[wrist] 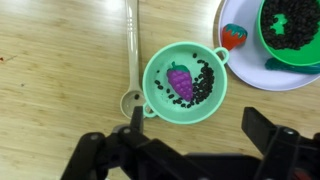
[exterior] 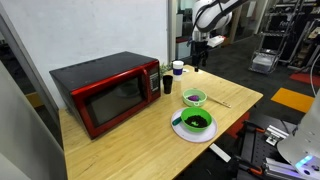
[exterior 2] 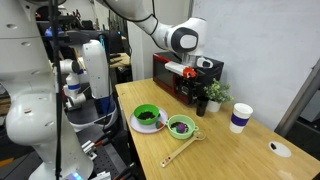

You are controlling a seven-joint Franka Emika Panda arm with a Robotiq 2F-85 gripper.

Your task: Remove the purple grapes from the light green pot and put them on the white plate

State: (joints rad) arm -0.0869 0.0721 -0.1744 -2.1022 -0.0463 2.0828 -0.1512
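While the black jaws stand wide apart with nothing between them at the 6 o'clock edge of the wrist view, the small round pale lime-green pot [wrist: 149, 80] sits just beyond them on the light wooden surface [wrist: 50, 90]. Inside it lies the bunch of purple grapes [wrist: 180, 80], a little toward 9 o'clock, with small dark beans [wrist: 205, 82] heaped from 12 round to 5 o'clock. A long pale wooden spoon [wrist: 131, 40] lies beside the pot at its 10 o'clock, its bowl end just beside one of the pot's small handles. At the pot's 2 o'clock, close by but apart, is the flat round white plate [wrist: 240, 68]; it carries a red strawberry [wrist: 233, 36] and a darker green bowl [wrist: 285, 60] full of dark pieces. In both exterior views the pot [exterior: 187, 99] [exterior 2: 181, 126] and plate [exterior: 180, 129] [exterior 2: 135, 126] sit side by side. In an exterior view, farther back stand a white cup [exterior: 178, 68] and a red microwave oven [exterior: 105, 92]
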